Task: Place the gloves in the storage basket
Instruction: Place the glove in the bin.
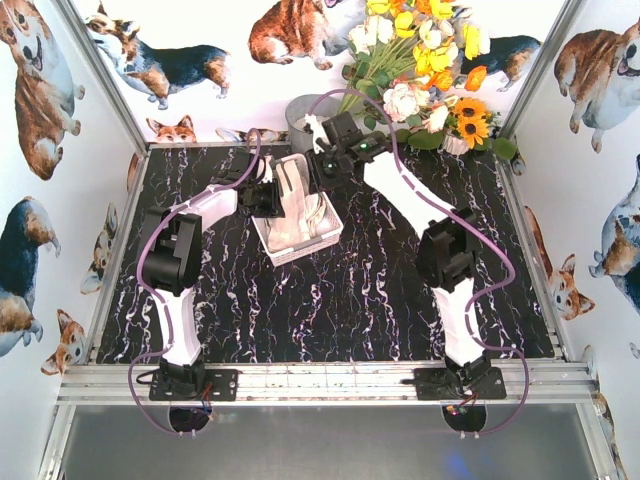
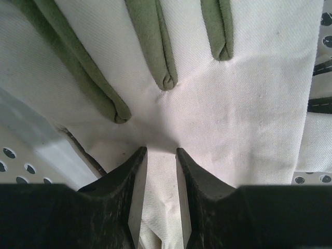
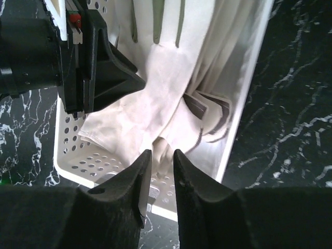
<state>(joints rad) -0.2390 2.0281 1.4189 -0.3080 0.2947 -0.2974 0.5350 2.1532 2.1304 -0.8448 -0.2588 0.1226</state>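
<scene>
The white slotted storage basket point(image 1: 322, 236) sits mid-table, and its perforated bottom shows in the right wrist view point(image 3: 85, 163). A cream-white glove point(image 1: 293, 192) with grey-green finger strips lies in it. My left gripper point(image 1: 272, 197) is slightly open just over the glove's palm fabric point(image 2: 228, 93), which fills the left wrist view. My right gripper point(image 1: 318, 168) is at the basket's far end, its narrow jaws open and empty. More gloves point(image 3: 210, 111) lie folded against the basket's wall.
A grey metal bucket point(image 1: 298, 118) and a bunch of artificial flowers point(image 1: 425, 70) stand at the back behind the basket. Black marbled tabletop point(image 1: 350, 300) surrounds the basket. White walls with dog pictures enclose the table.
</scene>
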